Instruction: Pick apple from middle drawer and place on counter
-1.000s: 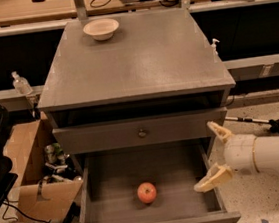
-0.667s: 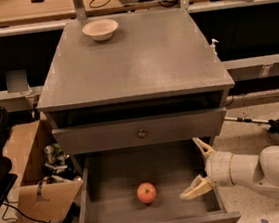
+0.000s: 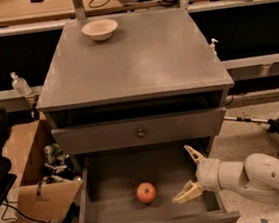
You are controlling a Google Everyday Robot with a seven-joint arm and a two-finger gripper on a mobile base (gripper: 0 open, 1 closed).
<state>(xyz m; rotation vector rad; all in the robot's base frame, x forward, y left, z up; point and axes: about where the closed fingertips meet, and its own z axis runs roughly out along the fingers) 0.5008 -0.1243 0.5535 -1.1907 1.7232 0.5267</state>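
Observation:
The apple [image 3: 146, 192] is small and red-orange and lies on the bare floor of the open middle drawer [image 3: 112, 177], near its front centre. My gripper [image 3: 188, 173] is open, reaching in from the right over the drawer's right half. Its lower fingertip is a short way right of the apple and not touching it. The grey counter [image 3: 138, 58] tops the cabinet above. The shallower drawer front with a round knob [image 3: 141, 132] sits between counter and open drawer.
A white bowl [image 3: 100, 29] stands at the counter's back left. A cardboard box [image 3: 34, 181] with clutter stands left of the cabinet. A black stand [image 3: 277, 125] lies on the floor at right. Tan tables with cables run behind.
My gripper has moved left and down, from beside the drawer's right wall into the drawer, closer to the apple. The apple has not moved.

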